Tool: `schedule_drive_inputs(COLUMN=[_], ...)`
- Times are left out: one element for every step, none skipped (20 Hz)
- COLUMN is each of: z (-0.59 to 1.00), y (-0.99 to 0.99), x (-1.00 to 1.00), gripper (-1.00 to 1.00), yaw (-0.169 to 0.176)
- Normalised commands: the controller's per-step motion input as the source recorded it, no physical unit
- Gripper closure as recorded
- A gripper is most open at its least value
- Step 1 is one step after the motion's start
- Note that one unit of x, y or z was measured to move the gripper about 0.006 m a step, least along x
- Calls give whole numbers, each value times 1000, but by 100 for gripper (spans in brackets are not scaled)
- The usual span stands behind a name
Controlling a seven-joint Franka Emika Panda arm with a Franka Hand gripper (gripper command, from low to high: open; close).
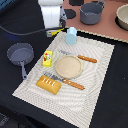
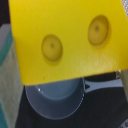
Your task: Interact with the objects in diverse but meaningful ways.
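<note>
The arm's white pincer (image 1: 56, 29) hangs above the far edge of the pale striped mat (image 1: 100, 75), and it is gripping the yellow holed cheese wedge (image 2: 67, 37); in the wrist view that wedge fills about the upper half of the picture, its two round dimples facing the camera, while in the exterior view only a sliver of yellow shows under the white body. Seen past the wedge in the wrist view is the grey frying pan (image 2: 54, 100), which in the exterior view sits off the mat on the dark table (image 1: 112, 107), toward the exterior view's left of the pincer and nearer the camera. Just beside the pincer, toward the exterior view's right, stands the pale blue-and-white milk carton (image 1: 72, 35), upright on the mat. Nearer the camera than the pincer come the yellow box with red label (image 1: 47, 58), the round tan plate (image 1: 68, 66) with orange-handled cutlery (image 1: 86, 58) at either side, and then the golden-brown bread loaf (image 1: 49, 84). A grey pot (image 1: 91, 13) stands beyond on a pinkish surface.
</note>
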Motion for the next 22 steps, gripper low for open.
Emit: schedule_drive_inputs(z=[-186,-237,-240,-254,-263,-266,-274,-283,-286,-297,-306,-314,-320,-317,-309,-263,-240,-211,-180,-94,0,0], y=[-477,-511,-526,-534,-557,-583,-597,-609,-609,-609,-609,-609,-597,-586,-514,-446,-329,-271,-166,0,14,109], x=[-809,-806,-809,-803,-791,-797,-789,-789,-780,-774,-769,-763,-766,-763,-731,-711,-689,-674,-623,-480,-374,-340], gripper=[100,100,100,100,100,100,100,100,100,100,100,100,100,100,100,100,100,100,100,100,100,100], yaw=[14,2,0,0,0,0,0,0,0,0,0,0,0,0,0,0,4,13,15,3,0,0])
